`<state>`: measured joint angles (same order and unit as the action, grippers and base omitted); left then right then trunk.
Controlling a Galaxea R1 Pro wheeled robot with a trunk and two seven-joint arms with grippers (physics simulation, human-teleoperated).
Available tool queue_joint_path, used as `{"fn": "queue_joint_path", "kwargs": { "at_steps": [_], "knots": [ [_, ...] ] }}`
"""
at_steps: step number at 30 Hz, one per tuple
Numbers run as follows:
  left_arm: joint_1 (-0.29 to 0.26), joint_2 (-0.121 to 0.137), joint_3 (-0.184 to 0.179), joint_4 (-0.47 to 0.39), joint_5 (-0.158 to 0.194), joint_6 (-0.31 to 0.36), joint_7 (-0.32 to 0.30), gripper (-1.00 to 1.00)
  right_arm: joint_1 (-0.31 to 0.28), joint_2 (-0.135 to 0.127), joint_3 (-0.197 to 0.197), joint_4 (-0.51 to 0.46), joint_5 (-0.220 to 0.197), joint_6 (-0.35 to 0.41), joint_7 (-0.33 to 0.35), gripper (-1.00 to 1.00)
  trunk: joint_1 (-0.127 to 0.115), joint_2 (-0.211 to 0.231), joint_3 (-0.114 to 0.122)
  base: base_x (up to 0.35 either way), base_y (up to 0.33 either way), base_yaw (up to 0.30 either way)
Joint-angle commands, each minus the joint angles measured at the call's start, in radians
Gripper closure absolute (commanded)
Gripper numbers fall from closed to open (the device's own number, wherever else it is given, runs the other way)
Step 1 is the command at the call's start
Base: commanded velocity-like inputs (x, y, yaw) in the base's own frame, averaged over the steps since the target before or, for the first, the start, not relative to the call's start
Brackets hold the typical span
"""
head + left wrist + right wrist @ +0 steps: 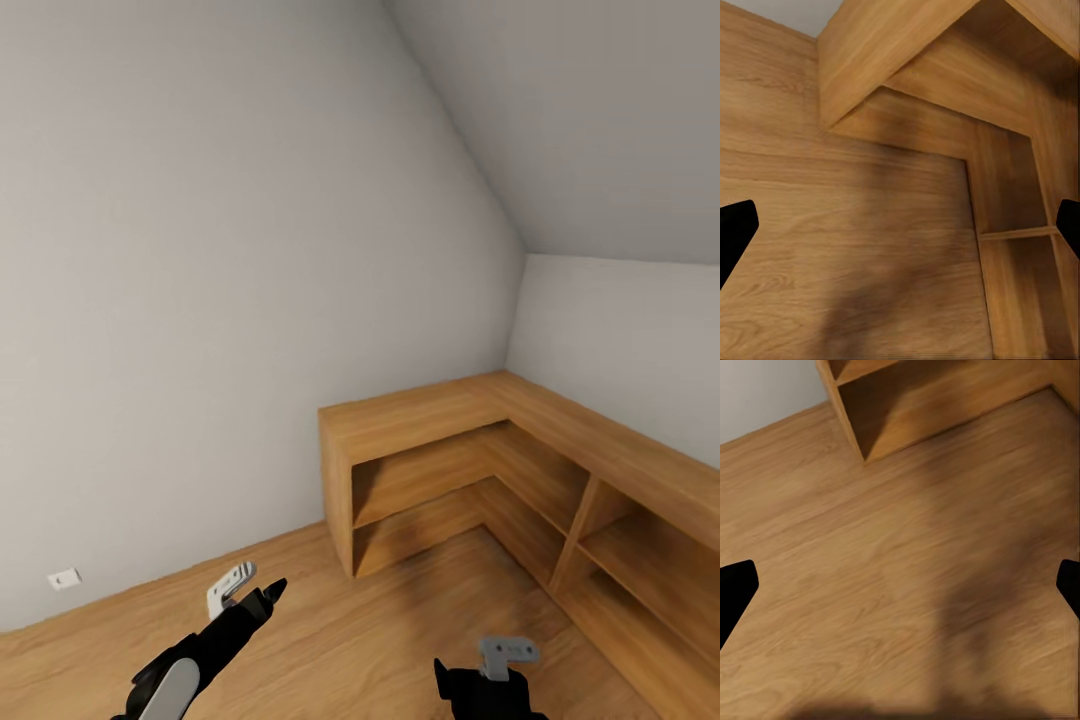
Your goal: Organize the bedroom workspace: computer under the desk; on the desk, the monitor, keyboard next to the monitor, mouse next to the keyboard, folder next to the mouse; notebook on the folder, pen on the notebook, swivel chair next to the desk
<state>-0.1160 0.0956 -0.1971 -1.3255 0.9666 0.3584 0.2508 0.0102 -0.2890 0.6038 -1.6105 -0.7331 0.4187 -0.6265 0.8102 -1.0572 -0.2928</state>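
- Shelving (520,470) of light wood wraps the far right corner, low and L-shaped, with bare cubbies, under a sloped ceiling (600,110).
- Wood floor (380,640) runs to a grey wall (200,300); a small white outlet (64,578) sits low at the far left.
- Left gripper (900,225) hangs near the floor, fingers spread wide (nothing between them).
- Right gripper (900,585) is likewise wide and empty, over bare floorboards.
- Desk, chair and folder: I cannot tell where they are.

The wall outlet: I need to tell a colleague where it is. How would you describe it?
Start at the L-shaped wooden shelf unit in the corner, then follow the grey wall leftward along the floor. The outlet is a small white plate just above the floor, the only fixture on that wall.
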Motion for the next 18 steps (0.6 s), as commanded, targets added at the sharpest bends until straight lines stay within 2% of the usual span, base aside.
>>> {"fn": "queue_joint_path", "kwargs": {
  "at_steps": [1,11,18],
  "knots": [
    [-0.001,0.001,-0.003,-0.002,0.011,0.000,0.010,-1.00,0.000,-0.001,0.003,-0.002,-0.006,0.000,-0.008,-1.00,0.000,-0.001,-0.001,0.186,0.000,-0.299],
    [-0.001,0.001,-0.004,-0.003,0.005,-0.001,0.010,-1.00,0.000,-0.001,0.003,-0.002,-0.006,0.000,-0.008,-1.00,0.000,-0.001,-0.001,0.271,0.000,-0.299],
    [-0.001,-0.003,-0.005,-0.003,-0.029,-0.001,0.009,-1.00,0.000,-0.001,0.005,-0.001,-0.006,-0.001,-0.008,-1.00,0.000,-0.001,-0.001,0.324,0.000,-0.299]
  ]
}}
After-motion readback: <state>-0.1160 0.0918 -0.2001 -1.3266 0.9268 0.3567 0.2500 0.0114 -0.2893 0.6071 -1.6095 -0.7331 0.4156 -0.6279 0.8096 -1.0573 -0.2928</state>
